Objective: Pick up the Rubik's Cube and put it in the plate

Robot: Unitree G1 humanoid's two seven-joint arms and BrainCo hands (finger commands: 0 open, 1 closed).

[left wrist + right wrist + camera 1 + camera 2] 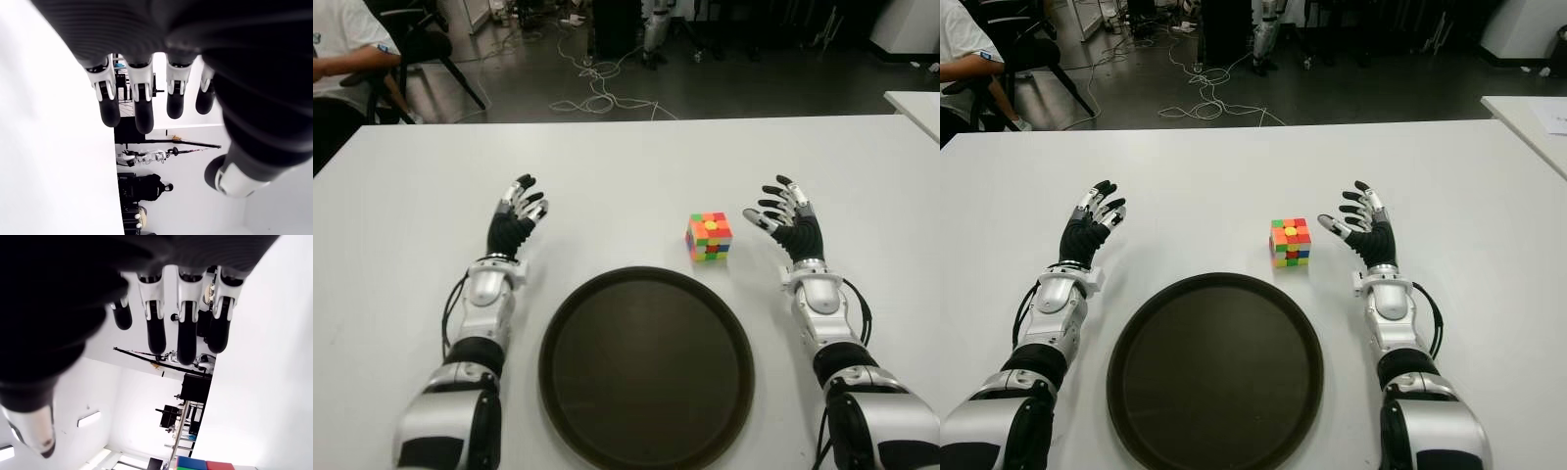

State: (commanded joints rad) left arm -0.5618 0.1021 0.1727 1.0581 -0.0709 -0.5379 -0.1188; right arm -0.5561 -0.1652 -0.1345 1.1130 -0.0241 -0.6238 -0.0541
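A Rubik's Cube [709, 237] with bright mixed colours sits on the white table [626, 166], just beyond the far right rim of the round dark plate [646, 367]. My right hand [783, 215] is open to the right of the cube, a short gap away, fingers spread and holding nothing; a corner of the cube [203, 464] shows in the right wrist view. Left of the plate, my left hand [517, 213] is open too, its fingers [139, 105] relaxed and empty. The plate holds nothing.
A seated person [342, 49] and a chair are past the table's far left corner. Cables [597, 88] lie on the floor behind the table. Another white table [915, 103] stands at the far right.
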